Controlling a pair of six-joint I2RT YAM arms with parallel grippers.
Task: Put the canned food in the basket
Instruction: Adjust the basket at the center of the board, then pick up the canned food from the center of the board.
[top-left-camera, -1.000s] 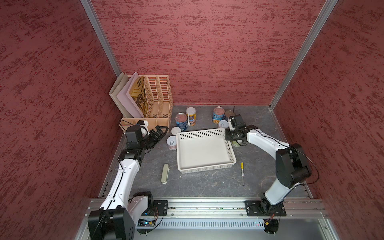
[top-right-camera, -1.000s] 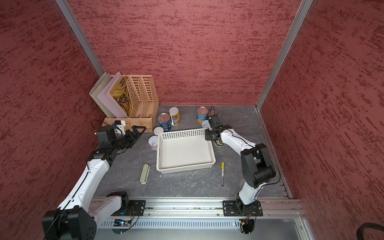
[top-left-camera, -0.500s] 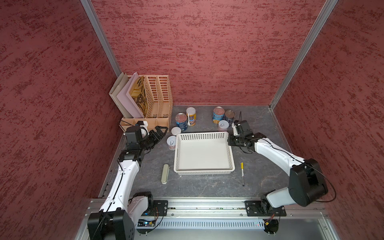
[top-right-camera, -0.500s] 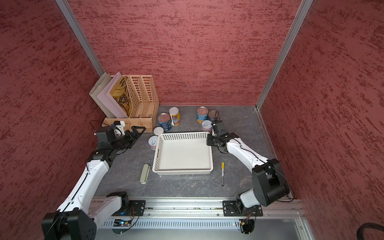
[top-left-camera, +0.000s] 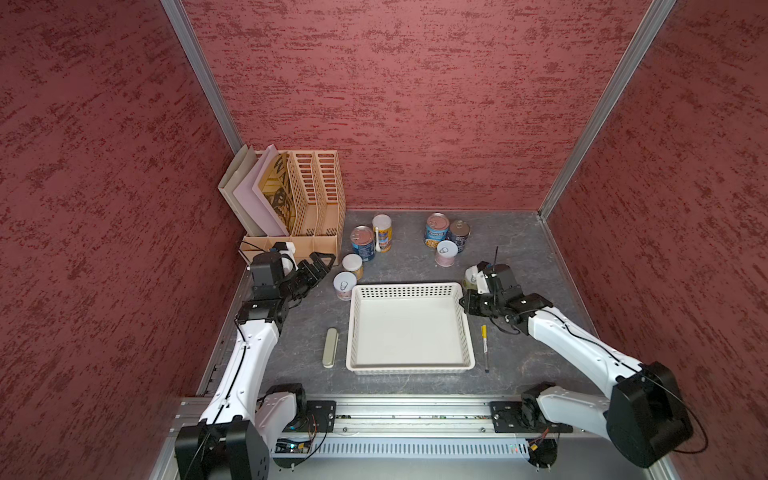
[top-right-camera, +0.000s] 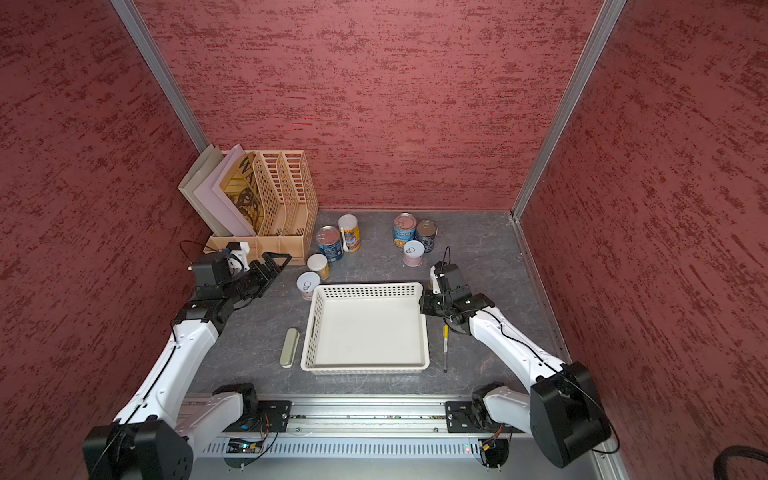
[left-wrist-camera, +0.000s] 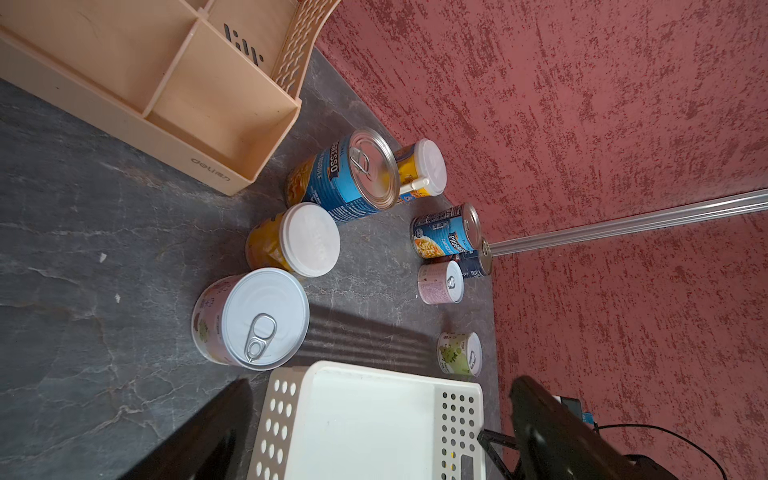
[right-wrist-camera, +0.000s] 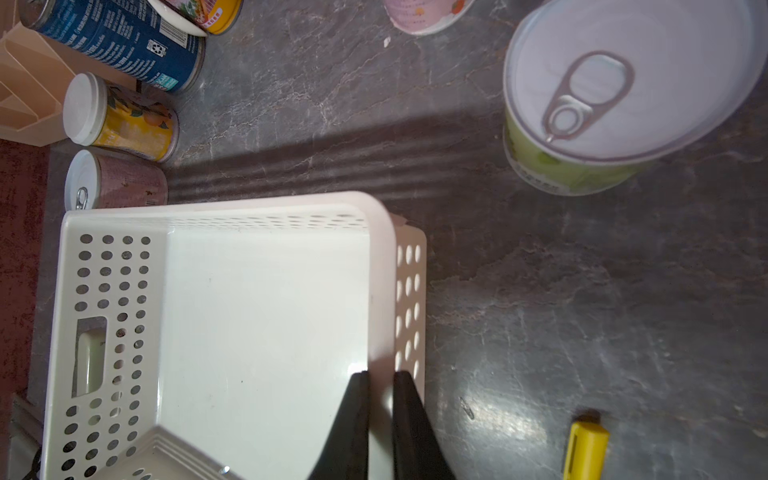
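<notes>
Canned food (top-left-camera: 363, 243): standing upright on grey table (top-left-camera: 528, 241), all eight cans outside basket (top-left-camera: 407, 292), gathering in two groups behind its far wall in both top views. Noting pink pull-tab can (top-left-camera: 344, 286) just beside far left corner, and green-labelled can (left-wrist-camera: 459, 359) just off far right corner, half hidden behind right wrist in top views.

Right gripper (right-wrist-camera: 380, 376): pinching basket's right wall near far corner, one finger inside and one outside, closing tight on rim. Right arm: reaching low and diagonally inward, elbow hanging out near front rail.

Left gripper (top-left-camera: 323, 268): gaping fully, holding nothing, pointing toward pink pull-tab can, near it but apart. Left arm: stretching back along left edge.

Against a second ago: basket now lying square to front rail and nearer it, no longer skewed; right elbow sitting nearer front rail and further outward; left arm keeping same pose.

File holder (top-left-camera: 316, 195): holding flat folders and a yellow printed sheet in slot nearest left wall. Pen (top-left-camera: 484, 345): lying just beside basket's right wall. Olive case (top-left-camera: 330, 353): lying near its left wall.
</notes>
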